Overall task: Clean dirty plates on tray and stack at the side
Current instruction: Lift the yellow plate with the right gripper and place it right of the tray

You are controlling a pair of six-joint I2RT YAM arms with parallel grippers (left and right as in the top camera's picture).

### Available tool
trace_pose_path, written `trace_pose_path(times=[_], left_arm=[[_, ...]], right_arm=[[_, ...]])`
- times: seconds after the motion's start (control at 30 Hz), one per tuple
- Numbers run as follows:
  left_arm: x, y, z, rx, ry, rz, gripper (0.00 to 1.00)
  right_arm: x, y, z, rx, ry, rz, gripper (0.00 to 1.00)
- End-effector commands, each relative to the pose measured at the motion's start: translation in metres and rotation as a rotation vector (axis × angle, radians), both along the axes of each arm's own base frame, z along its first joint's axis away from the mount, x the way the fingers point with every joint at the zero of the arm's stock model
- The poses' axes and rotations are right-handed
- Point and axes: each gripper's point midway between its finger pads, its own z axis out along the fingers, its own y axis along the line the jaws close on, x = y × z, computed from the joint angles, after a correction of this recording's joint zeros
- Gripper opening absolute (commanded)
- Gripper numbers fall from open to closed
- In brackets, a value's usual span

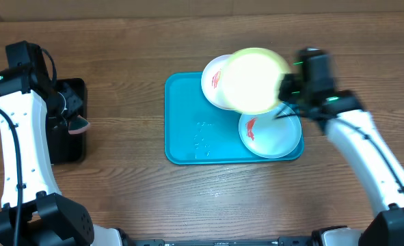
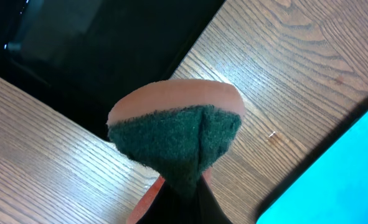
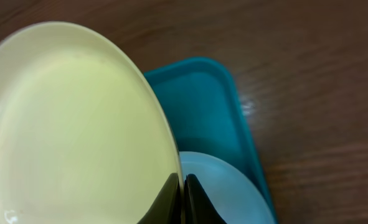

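Fingers (image 3: 199,206) of the right gripper (image 1: 282,97) were pinched onto the rim of the yellow-green plate (image 1: 253,80), and I had it held up over the far right part of the teal tray (image 1: 188,137). White plate (image 1: 210,87) lay at the tray's far edge, partly under the raised one. Blue-rimmed plate (image 1: 273,137), red-smeared, lay in the near right corner. Left gripper (image 1: 75,125) was clamped on a pink-and-green sponge (image 2: 177,134) at the black tray's (image 1: 68,147) edge.
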Motion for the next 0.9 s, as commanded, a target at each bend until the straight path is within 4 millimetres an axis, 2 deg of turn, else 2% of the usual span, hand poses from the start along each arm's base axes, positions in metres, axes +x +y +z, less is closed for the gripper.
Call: trace_pose_path(times=[0.0,0.13,0.33,0.47,0.6,0.7,0.8,0.87], left_arm=[[0.000,-0.001,0.002,-0.001,-0.012,-0.015,0.04],[0.001,0.000,0.003,0.000,-0.016,-0.015,0.04],[0.001,0.000,0.003,0.000,-0.016,-0.015,0.04],[0.002,0.000,0.003,0.002,-0.019,-0.015,0.04],[0.002,0.000,0.003,0.004,-0.022,-0.015,0.04],[0.003,0.001,0.003,0.006,-0.026,-0.016,0.04],[0.005,0.001,0.004,0.009,-0.033,-0.022,0.04],[0.007,0.002,0.004,0.011,-0.039,-0.022,0.04]], right_arm=[[-0.003,-0.038,0.003,0.150,0.037,-0.097,0.04],[-0.006,-0.110,-0.020,0.158,0.088,-0.283,0.04],[-0.004,-0.158,-0.043,0.123,0.106,-0.406,0.04],[0.008,-0.181,-0.060,0.035,0.095,-0.465,0.04],[0.016,-0.187,-0.075,0.019,0.097,-0.477,0.04],[0.015,-0.203,-0.089,-0.055,0.115,-0.531,0.04],[0.015,-0.211,-0.090,-0.091,0.111,-0.554,0.11],[0.017,-0.212,-0.089,-0.094,0.101,-0.556,0.21]])
